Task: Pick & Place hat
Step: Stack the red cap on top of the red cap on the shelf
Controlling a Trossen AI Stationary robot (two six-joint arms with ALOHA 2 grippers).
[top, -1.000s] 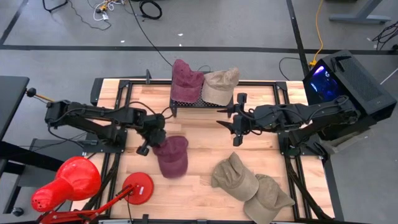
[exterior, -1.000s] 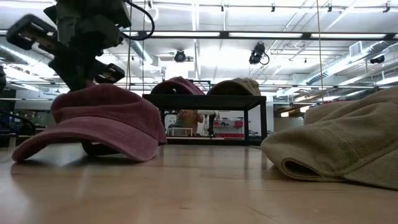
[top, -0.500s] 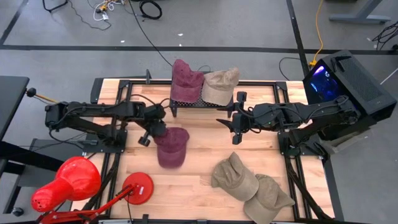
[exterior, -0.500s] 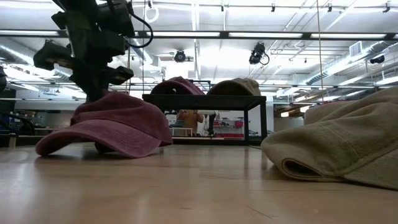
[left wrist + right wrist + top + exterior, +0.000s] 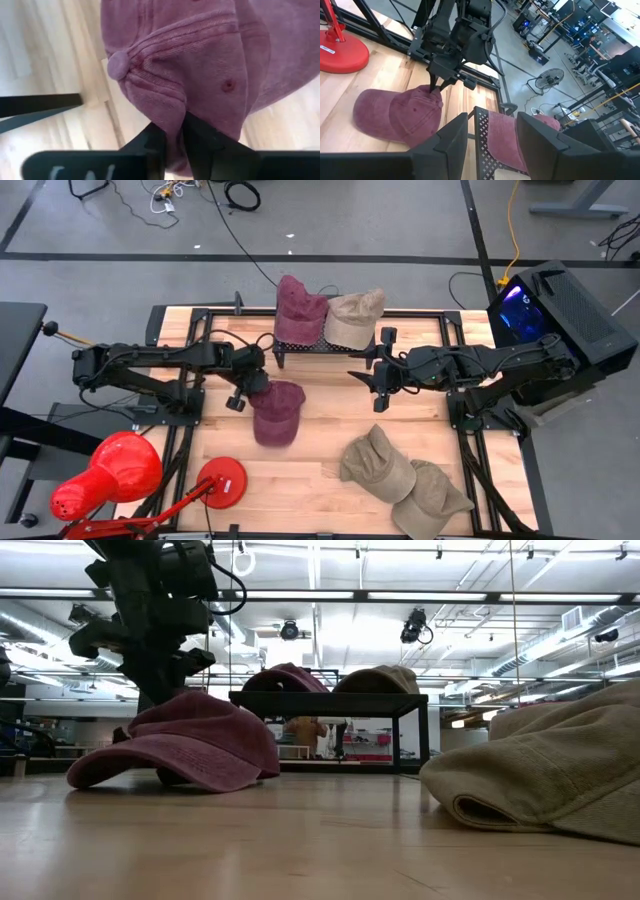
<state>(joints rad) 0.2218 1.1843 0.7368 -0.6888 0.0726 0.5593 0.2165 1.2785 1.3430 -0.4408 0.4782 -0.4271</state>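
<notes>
A maroon hat (image 5: 277, 412) lies on the wooden table (image 5: 330, 395) in front of the rack (image 5: 320, 347), its brim and rim on the wood (image 5: 190, 740). My left gripper (image 5: 250, 387) stands over the hat's far left side, pointing steeply down and shut on its crown. Farther right, my right gripper (image 5: 380, 380) hovers above the table, open, with nothing between its fingers (image 5: 492, 135). On the rack sit another maroon hat (image 5: 298, 308) and a tan hat (image 5: 355, 315). My left gripper pinches a raised fold of the crown's cloth (image 5: 172, 127) between its two fingers, a little below the top button (image 5: 118, 65). The fingers (image 5: 150, 690) come from above, slanting down. The hat sits on the table under them, its brim (image 5: 105, 768) touching the wood.
Two tan hats (image 5: 378, 463) (image 5: 430, 500) lie on the table's near right part. A red desk lamp (image 5: 110, 470) with its round base (image 5: 222, 483) stands at the near left corner. Bare wood lies between the maroon hat and the tan hats.
My left gripper has moved toward the table's far edge and the rack, turning as it went. The maroon hat came with it: it slid along the table toward the rack, swung round, and its brim has stayed on the wood.
</notes>
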